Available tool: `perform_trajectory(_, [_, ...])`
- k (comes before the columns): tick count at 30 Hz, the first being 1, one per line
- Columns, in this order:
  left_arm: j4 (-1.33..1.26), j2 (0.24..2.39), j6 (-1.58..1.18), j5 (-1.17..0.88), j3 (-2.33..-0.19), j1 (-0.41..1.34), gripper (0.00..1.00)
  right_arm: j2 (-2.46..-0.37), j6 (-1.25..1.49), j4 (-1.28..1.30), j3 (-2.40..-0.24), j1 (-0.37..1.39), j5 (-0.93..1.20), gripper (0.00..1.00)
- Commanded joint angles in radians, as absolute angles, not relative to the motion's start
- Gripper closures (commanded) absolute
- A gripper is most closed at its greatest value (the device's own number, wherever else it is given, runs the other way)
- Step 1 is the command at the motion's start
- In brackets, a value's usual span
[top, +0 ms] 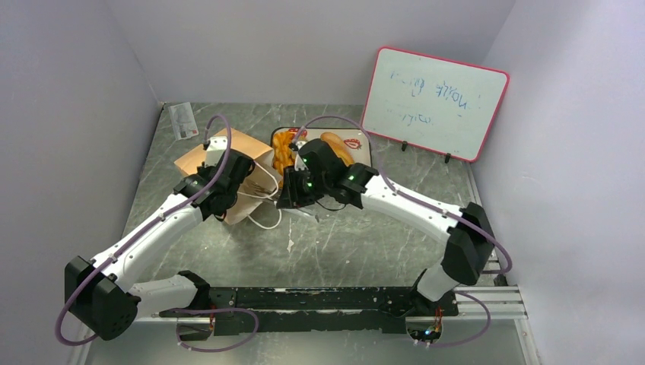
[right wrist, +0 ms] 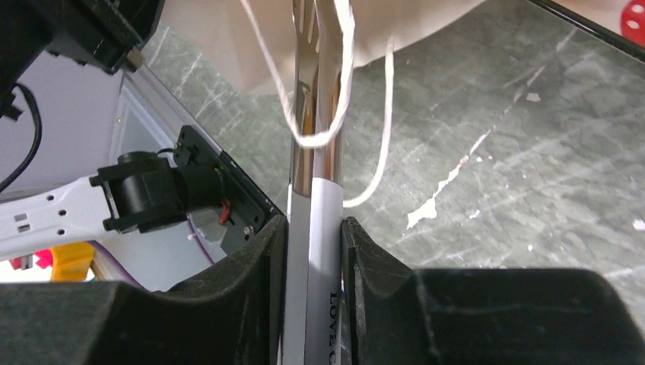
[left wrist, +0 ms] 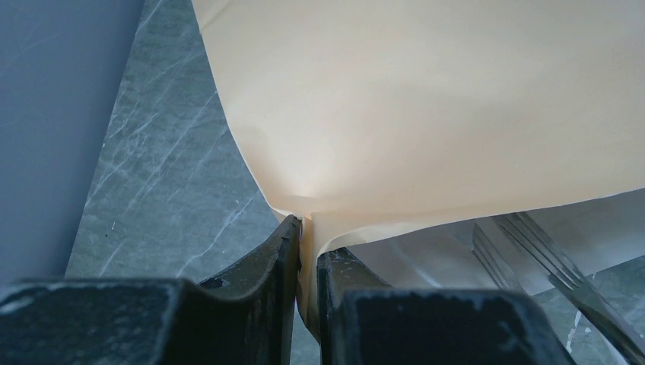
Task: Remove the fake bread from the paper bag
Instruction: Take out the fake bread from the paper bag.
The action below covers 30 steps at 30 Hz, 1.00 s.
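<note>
The near half of the table (top: pixel 357 243), between the two arms, lay open, as did the strip to the right up to the whiteboard (top: pixel 433 103). At the mouth of the paper bag (top: pixel 228 163) room was tight. The left end effector (left wrist: pixel 306 251) pinched its edge, and white cord handles (right wrist: pixel 313 142) crossed the tongs (right wrist: pixel 308 91) gripped by the right end effector (right wrist: pixel 313 228). The tray (top: pixel 357 144) stood just on the far side.
</note>
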State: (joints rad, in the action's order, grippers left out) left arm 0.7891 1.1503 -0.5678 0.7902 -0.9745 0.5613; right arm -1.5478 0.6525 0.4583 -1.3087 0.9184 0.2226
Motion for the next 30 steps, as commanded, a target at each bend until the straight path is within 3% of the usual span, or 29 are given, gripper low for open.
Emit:
perform_trajectory(1, [0.772,1.14,-0.567,0.782,-1.003,0.555,0.93,-1.602,0.686,0.34,-1.346,0.892,0.294,0.82])
perform_trajectory(8, [0.758,1.139,-0.572,0.768,-0.999,0.555,0.93,-1.703,0.843,0.172,-1.327,0.834,0.452,0.79])
perform_trajectory(16, [0.736,1.15,-0.57,0.755,-0.99,0.555,0.93,-1.765,0.997,0.087,-1.327,0.829,0.466,0.69])
perform_trajectory(30, [0.703,1.151,-0.568,0.738,-0.973,0.555,0.93,-1.869,1.207,0.024,-1.373,0.825,0.484,0.64])
